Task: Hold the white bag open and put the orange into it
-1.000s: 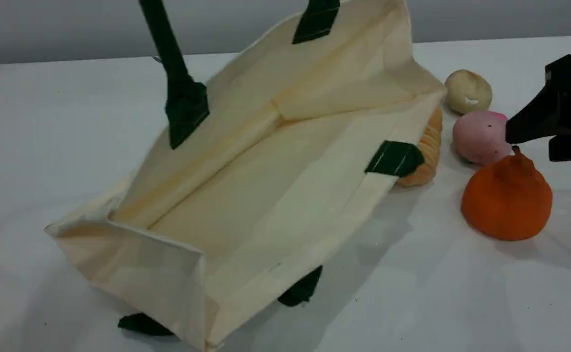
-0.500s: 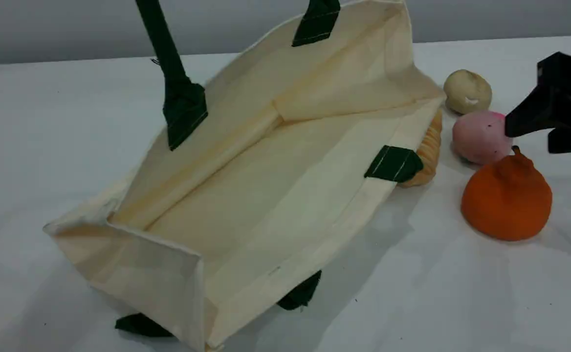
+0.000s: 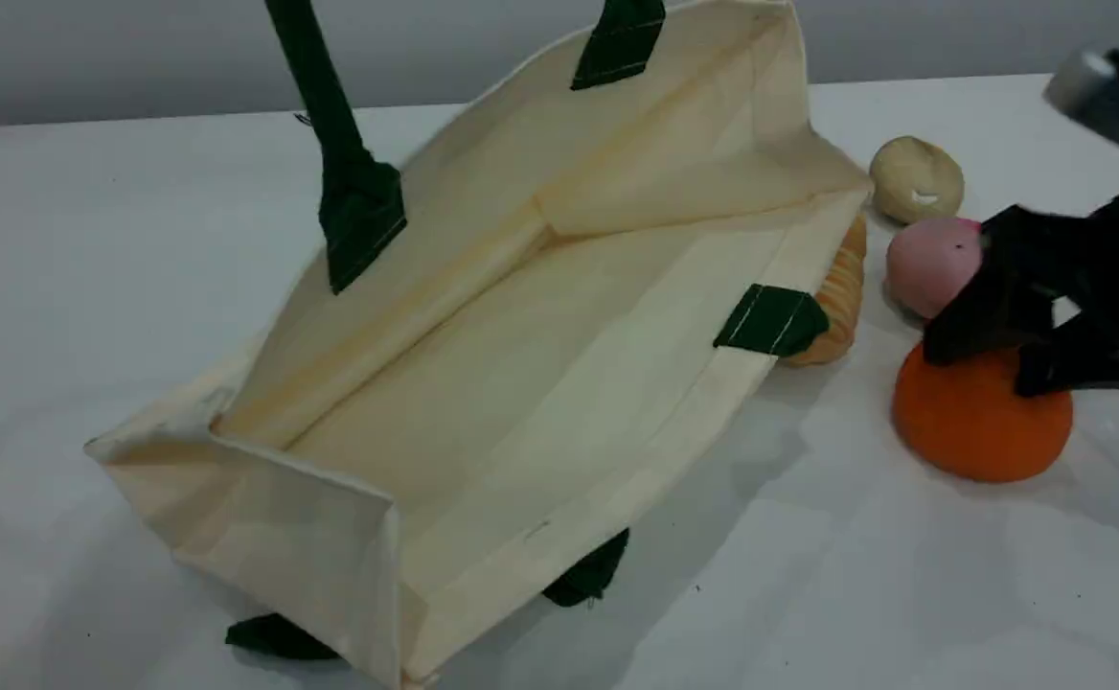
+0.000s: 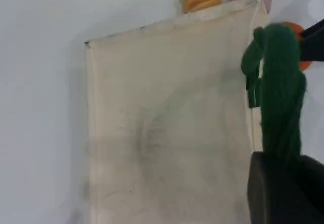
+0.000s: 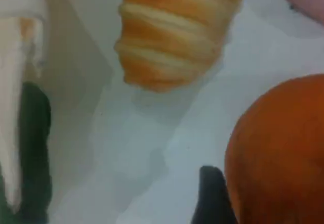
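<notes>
Presently the white bag lies tipped on the bench, nearest of all, its mouth gaping wide with nothing visible inside. One green handle rises taut from the bag's far wall and out of the scene view's top. The left wrist view shows that handle pinched in the left claw, which is closed on the rope, so the hold-open half of the task is in effect.

Beside the bag's right edge sits the orange, resting on the bench and well outside the mouth. The right claw is spread wide and bears down on the orange's top, one finger to each side; the right wrist view shows one fingertip just against the fruit. No grip is judged made yet.

Step in hand: seizing the orange. The next move calls for closing on the soft fruit, lifting it, then carrying it toward the bag's mouth.

Further off from the bag lie a ridged bread loaf against its rim, a pink fruit, then a pale lump.
</notes>
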Robot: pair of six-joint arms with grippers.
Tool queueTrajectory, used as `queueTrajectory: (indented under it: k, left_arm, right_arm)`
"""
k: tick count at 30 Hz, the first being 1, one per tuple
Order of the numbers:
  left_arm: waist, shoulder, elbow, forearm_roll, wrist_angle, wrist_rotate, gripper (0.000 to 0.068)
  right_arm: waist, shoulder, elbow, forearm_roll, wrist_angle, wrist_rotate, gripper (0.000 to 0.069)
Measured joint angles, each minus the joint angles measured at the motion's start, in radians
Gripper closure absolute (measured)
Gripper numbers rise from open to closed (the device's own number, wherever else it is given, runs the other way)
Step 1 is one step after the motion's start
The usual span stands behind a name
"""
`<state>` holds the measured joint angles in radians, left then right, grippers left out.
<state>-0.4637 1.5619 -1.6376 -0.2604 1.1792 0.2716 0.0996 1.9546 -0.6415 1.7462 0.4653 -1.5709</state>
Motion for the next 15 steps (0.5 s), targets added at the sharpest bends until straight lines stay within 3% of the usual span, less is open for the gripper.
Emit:
queueTrajectory:
  k: [4,7,12,15]
  left_arm:
    - [0.000,0.000,0.000,0.000,-0.001,0.000,0.0611]
    - [0.000,0.000,0.000,0.000,-0.001,0.000,0.0611]
    - [0.000,0.000,0.000,-0.001,-0.002,0.000,0.0611]
    - [0.000,0.000,0.000,-0.001,-0.003,0.001,0.0611]
  right_arm:
    - [0.021,0.032,-0.016,-0.001,-0.022,0.000,0.0232]
    - [0.020,0.032,-0.016,0.000,-0.053,0.000,0.0285]
    - [0.020,0.032,-0.015,0.000,-0.034,0.001,0.0590]
    - [0.020,0.023,-0.015,-0.002,-0.022,0.001,0.0636]
